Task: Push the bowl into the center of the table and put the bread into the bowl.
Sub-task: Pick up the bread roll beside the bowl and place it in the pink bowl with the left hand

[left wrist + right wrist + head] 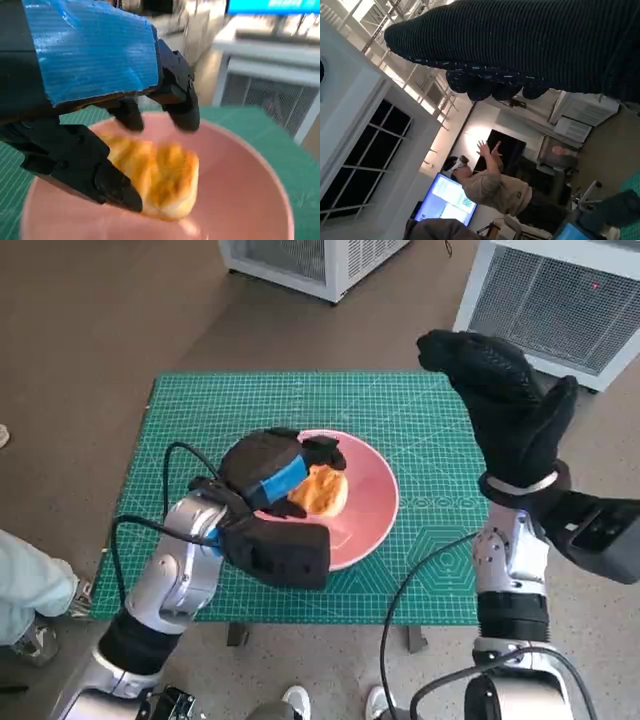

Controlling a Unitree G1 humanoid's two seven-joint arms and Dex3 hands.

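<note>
Left hand [283, 472] grips bread [322, 490] over pink bowl [375, 502], bowl already mid-table; release left. Right hand [505, 405] raised, open, empty.

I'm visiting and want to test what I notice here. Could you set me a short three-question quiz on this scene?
1. True or false: the bread is over the bowl.
2. Which hand is at the bread? A. left hand B. right hand
3. What colour is the mat under the bowl?

Key: 1 true. 2 A; the right hand is raised off the table, holding nothing. 3 green.
</note>
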